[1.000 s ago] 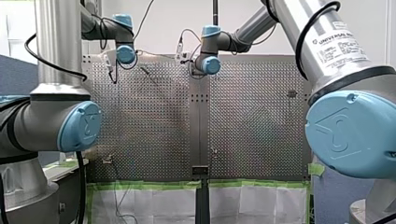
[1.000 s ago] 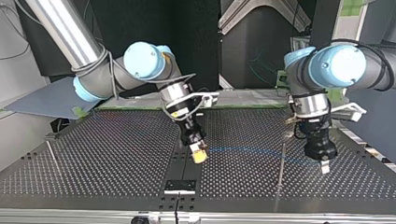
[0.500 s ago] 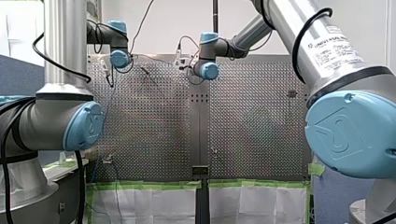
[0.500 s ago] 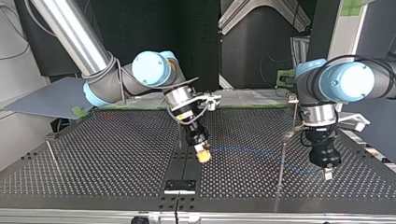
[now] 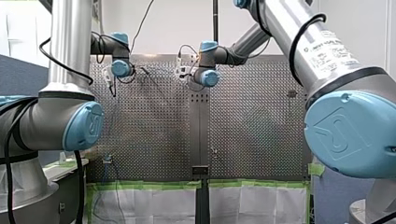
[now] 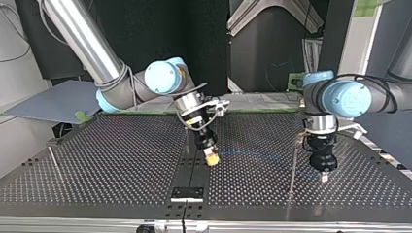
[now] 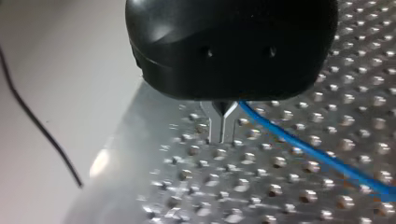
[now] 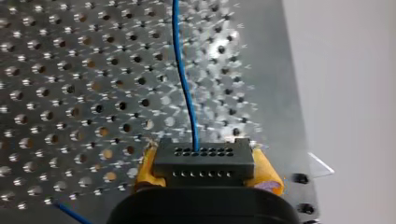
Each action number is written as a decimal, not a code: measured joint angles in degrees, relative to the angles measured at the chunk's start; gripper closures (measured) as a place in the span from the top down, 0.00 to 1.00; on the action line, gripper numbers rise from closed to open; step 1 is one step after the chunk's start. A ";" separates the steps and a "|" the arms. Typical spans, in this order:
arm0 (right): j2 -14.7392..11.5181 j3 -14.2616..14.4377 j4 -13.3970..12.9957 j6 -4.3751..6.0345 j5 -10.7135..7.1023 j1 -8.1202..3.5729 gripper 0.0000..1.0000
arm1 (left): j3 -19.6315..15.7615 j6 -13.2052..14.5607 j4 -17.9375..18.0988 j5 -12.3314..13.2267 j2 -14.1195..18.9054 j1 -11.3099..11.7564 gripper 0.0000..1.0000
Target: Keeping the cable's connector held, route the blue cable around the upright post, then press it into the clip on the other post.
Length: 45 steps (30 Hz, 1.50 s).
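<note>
Start at the right fingers (image 8: 205, 161): the yellow pads are clamped on either side of a dark connector (image 8: 204, 150), a flat block with two rows of small holes. You see the blue cable (image 8: 184, 84) leave the block's middle and run straight ahead over the perforated desk (image 6: 121, 184). A second short bit of blue shows low beside the wrist.

Next, the left fingers (image 7: 223, 130): bare metal, pressed together, tips pointing down close over the desk. The cable comes out at their root, right under the black body, and slants away across the holes. It looks pinched there, though you cannot see the pinch itself.

In the top view the right arm comes in at the view's left, with its fingers tilted down over the desk's middle seam. The left arm comes in at the view's right. Its fingers hang upright just beside a thin post (image 6: 293, 167), on the post's right in that view and apart from it. Between the two you can make out a faint blue line low over the desk. You cannot tell where it passes the post.

A second post (image 6: 52, 158) stands well apart at that view's far left. A small black plate (image 6: 187, 193) lies near the desk's front edge.
</note>
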 joint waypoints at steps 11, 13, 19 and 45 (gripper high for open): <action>3.75 -0.34 -0.09 -0.84 0.18 -0.02 0.00 | 0.00 -0.76 0.65 1.55 -2.93 -0.14 0.00; 4.38 -0.34 -0.07 -1.02 0.21 0.00 0.00 | 0.00 -0.88 0.67 1.80 -3.74 -0.29 0.00; 6.54 -0.35 0.15 -1.60 0.59 0.23 0.00 | 0.00 -2.07 1.12 2.30 -5.49 -0.72 0.00; 11.64 -0.32 0.66 -1.81 0.46 0.60 0.00 | 0.01 -5.75 -1.77 -1.42 -5.74 -0.87 0.99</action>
